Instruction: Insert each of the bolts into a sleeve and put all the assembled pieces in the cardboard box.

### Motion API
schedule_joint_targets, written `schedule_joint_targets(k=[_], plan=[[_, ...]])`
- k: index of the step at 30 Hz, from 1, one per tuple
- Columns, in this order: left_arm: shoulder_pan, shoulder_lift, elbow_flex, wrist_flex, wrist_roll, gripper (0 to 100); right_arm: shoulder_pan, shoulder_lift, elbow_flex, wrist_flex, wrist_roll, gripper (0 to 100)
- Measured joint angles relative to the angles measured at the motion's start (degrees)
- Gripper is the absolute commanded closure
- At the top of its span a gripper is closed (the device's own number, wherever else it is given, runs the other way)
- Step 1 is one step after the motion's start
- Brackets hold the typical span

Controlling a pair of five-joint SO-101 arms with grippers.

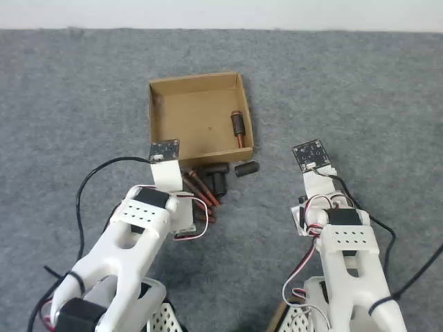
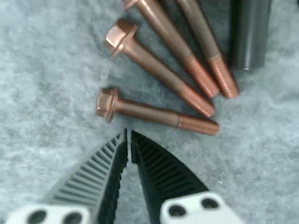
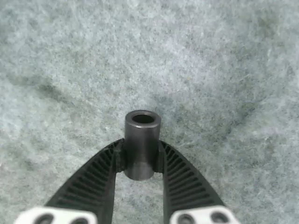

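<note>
In the high view, the cardboard box [image 1: 197, 114] is seen open on the grey, felt-like worktop [image 1: 360, 90]. One assembled piece [image 1: 238, 126] is laid against its right wall, while loose bolts [image 1: 205, 188] and dark sleeves [image 1: 220, 174] are gathered just outside its near wall, presumably so that either arm can reach them. In the left wrist view, the left gripper [image 2: 129, 135] is empty, its ribbed jaws drawn to a narrow slit just short of the nearest bolt [image 2: 154, 114] of that cluster by the box's near wall. The bolts are coppery, with flanged hex heads, smooth shanks and threaded tips, and are fanned out beside a matt black sleeve [image 2: 250, 32]. In the right wrist view, the right gripper [image 3: 141, 148] is clamped on a held sleeve [image 3: 142, 125], a short dark cylinder. Its open bore is exposed beyond the jaws, judged to be so presented for a bolt, over bare worktop to the right of the box.
</note>
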Motion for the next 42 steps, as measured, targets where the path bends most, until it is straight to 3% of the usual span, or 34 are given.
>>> schedule_joint_targets(k=[26,33,42], plan=[[0.09,0.35,-0.62,-0.62,0.0,99,0.0,0.0,0.0,0.0,0.0,99.3],[0.09,11.69,-12.4,8.88,0.0,99,0.0,0.0,0.0,0.0,0.0,99.3],[-0.53,17.49,-12.57,4.04,0.0,99,0.0,0.0,0.0,0.0,0.0,99.3]])
